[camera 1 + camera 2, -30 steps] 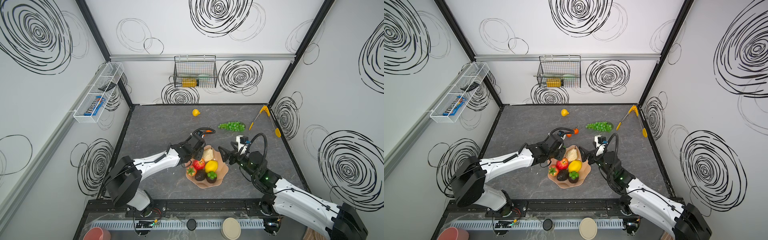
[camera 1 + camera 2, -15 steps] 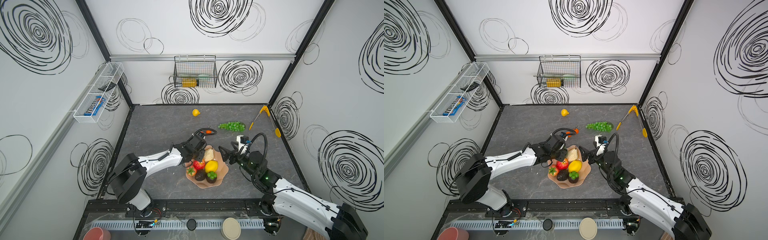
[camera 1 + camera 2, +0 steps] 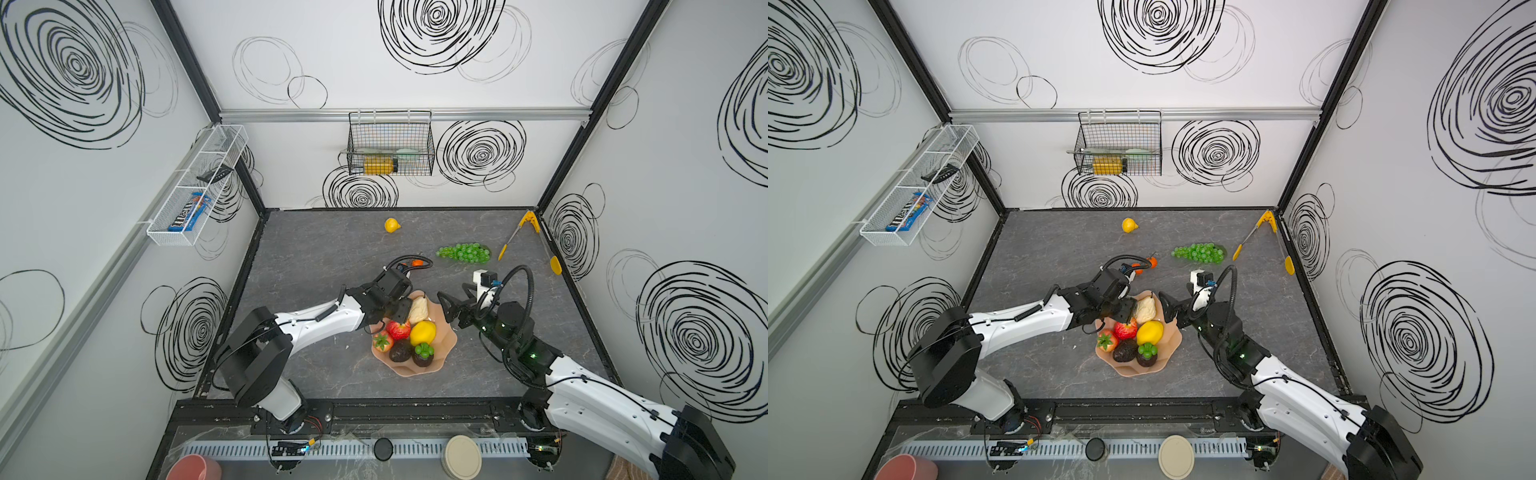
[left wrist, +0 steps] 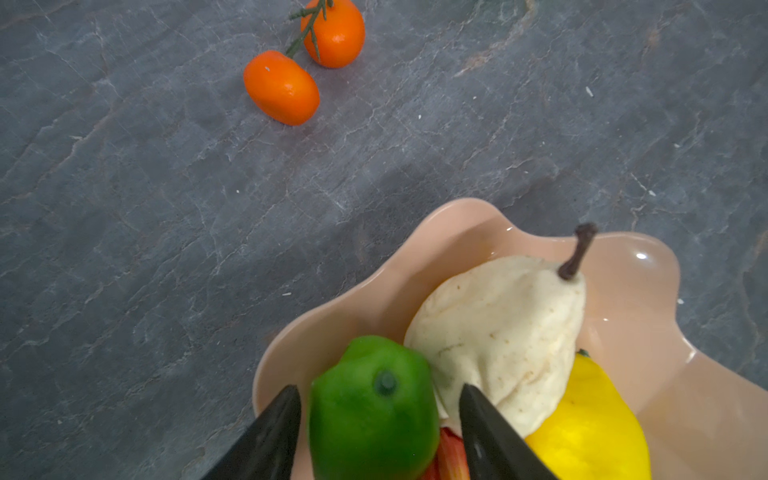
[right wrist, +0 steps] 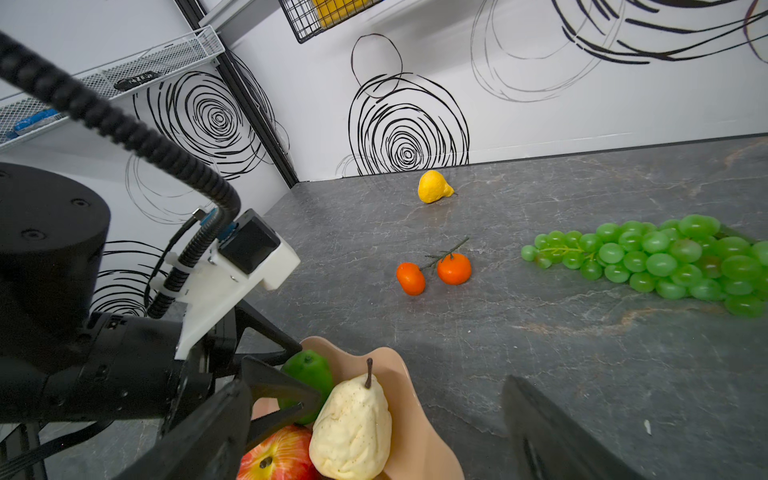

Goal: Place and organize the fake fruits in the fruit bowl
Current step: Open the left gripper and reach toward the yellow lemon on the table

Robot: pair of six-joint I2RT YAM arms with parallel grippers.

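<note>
Three fruits lie outside the bowl (image 3: 444, 340) on the bench (image 3: 316, 257): a small yellow pear-shaped fruit (image 3: 392, 225) near the back edge, the grapes (image 3: 463, 252) toward the back right, and the twin oranges (image 4: 305, 62) on one stem just behind the bowl. The bowl itself sits near the front edge, about midway across, and holds the apple (image 3: 398, 328), the pear (image 3: 417, 309), a lemon (image 3: 423, 332), a round orange-red fruit with a leafy green top and two dark fruits, one with a green top.

The step in hand is the drop of the lime (image 4: 374, 409). The left gripper (image 4: 380, 428) hangs over the bowl's back left rim, with the lime between its jaws; in the left wrist view there is a thin gap on each side of the lime, so the jaws look parted and the fruit released, or very nearly so. The lime lies against the pear and above the apple; whether it has settled I cannot tell.

The right gripper (image 3: 451, 305) waits just to the right of the bowl, jaws spread wide and empty.

Next, I judge, the left arm should lift straight up clear of the lime without nudging the pear, then go for the oranges, which are closest to it. The stem looks thin, so a grasp around one orange seems safer. The right arm is better placed for the grapes
</note>
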